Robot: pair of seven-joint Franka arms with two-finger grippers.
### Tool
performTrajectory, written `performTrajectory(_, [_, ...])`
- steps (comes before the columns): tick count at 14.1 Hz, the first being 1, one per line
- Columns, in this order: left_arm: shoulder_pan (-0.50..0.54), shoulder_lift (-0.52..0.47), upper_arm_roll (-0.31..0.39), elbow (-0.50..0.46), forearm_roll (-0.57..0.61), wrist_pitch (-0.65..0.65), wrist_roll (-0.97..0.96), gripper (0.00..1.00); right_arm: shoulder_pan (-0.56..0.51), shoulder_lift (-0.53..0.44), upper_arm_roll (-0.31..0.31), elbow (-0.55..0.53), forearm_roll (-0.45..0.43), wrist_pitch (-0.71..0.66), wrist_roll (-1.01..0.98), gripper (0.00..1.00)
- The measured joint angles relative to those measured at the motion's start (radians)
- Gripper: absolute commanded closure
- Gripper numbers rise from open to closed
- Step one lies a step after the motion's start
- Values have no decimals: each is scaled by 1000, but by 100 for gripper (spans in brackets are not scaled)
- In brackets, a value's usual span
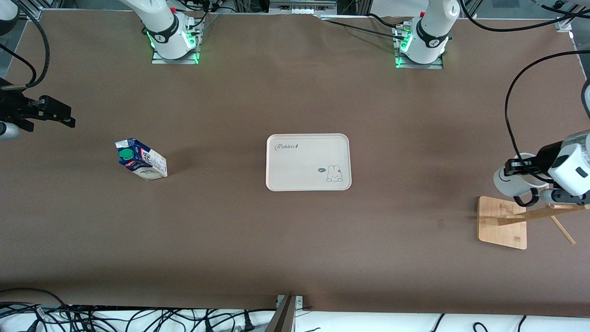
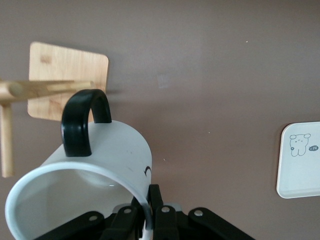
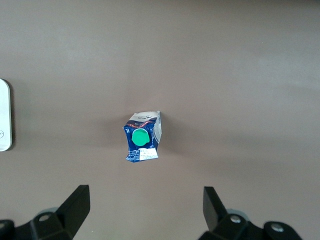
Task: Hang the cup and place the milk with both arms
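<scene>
Item one: the left gripper (image 1: 520,168), which we are finding in the air at the left arm's end of the table, clenched on the rim of the cup (image 1: 512,181). In the left wrist view the fingers (image 2: 156,212) are pinching the white wall of the cup (image 2: 95,170), whose black handle (image 2: 82,121) is sitting close to a peg of the wooden rack (image 2: 60,89).

Item two: the wooden rack (image 1: 502,222), standing on the table (image 1: 295,240) at about four o'clock from the tray, under the held cup.

Item three: the milk (image 1: 141,159), standing on the table toward the right arm's end, at nine o'clock from the tray and well apart from it; its green cap (image 3: 139,137) is facing up.

Item four: the right gripper (image 3: 145,205), hanging above the milk with its claw released and nothing held.

Item five: the tray (image 1: 308,162), lying mid-table, carrying a rabbit drawing.
</scene>
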Motion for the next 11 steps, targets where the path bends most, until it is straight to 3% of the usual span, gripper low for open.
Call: performTrajectory(11, [28,4,52,21,0,18,129,100,-1,5,6,16,-13,-3,0,0])
